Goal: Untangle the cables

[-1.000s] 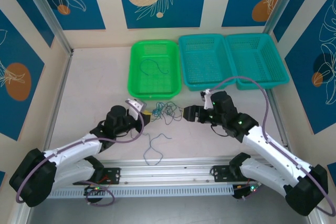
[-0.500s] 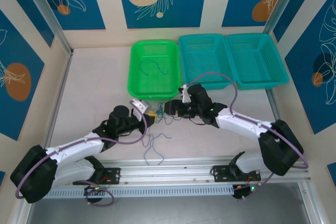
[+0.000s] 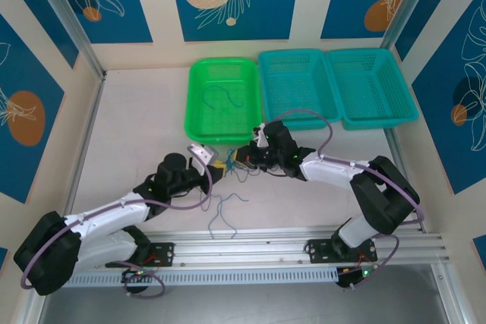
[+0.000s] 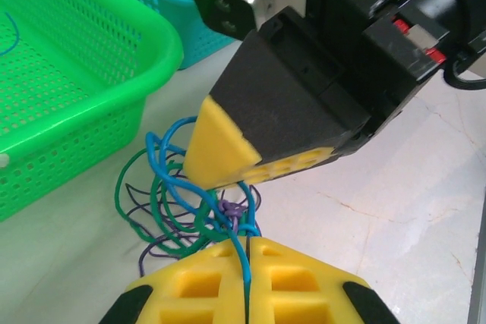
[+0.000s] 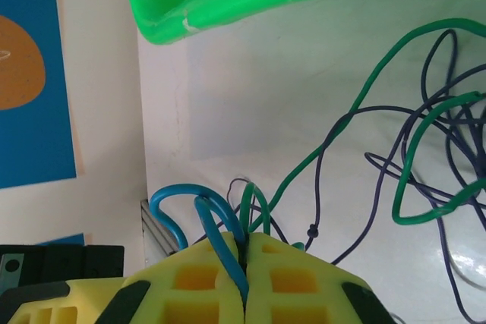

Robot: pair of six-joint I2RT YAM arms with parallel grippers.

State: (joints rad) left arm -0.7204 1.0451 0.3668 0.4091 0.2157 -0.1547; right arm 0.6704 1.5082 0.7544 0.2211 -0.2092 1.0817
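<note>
Left gripper (image 4: 247, 282), right gripper (image 5: 247, 263) pinch cables (image 4: 167, 210) — green basket (image 3: 190, 104), two teal baskets (image 3: 267, 89).

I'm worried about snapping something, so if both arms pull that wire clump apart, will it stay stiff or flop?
Probably floppy: the wire clump lies in loose curly loops on the table. Likely light, since the strands are very thin. It may snag: strands cross and knot between the left gripper and right gripper, both pinched shut on wires.

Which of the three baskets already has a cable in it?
The green basket, leftmost: a thin blue strand lies in it. The two teal baskets show none.
</note>
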